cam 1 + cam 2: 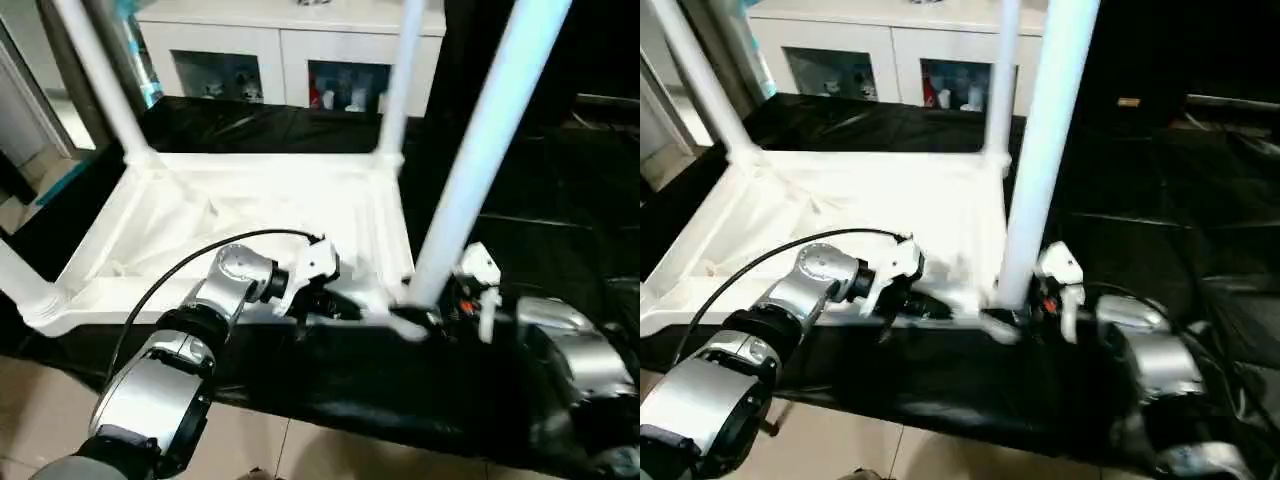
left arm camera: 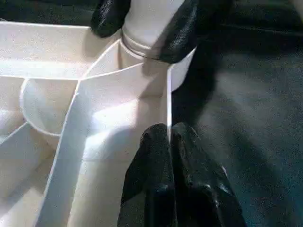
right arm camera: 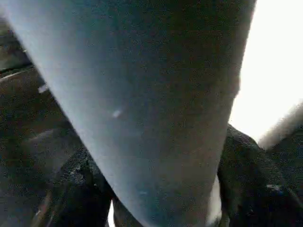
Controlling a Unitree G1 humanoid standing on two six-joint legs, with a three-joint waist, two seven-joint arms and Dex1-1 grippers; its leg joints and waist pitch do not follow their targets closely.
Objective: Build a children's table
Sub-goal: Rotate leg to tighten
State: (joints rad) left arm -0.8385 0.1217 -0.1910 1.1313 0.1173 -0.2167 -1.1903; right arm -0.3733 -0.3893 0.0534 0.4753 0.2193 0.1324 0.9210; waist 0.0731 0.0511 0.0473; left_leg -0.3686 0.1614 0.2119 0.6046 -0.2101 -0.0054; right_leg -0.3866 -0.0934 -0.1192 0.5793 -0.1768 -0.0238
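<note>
Right pincer (image 2: 142, 23) (black) clasping smooth tube leg (image 1: 480, 150)

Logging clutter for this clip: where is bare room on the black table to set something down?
Free: the black sheet right of the tabletop, and the strip behind it up to the cabinet. Crowded: the near right corner, where the left hand pinches the rim and the right hand holds the leg at its socket.

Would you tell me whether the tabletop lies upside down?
Yes, upside down: the tabletop shows its ribbed underside, and legs rise from its corner sockets.
</note>
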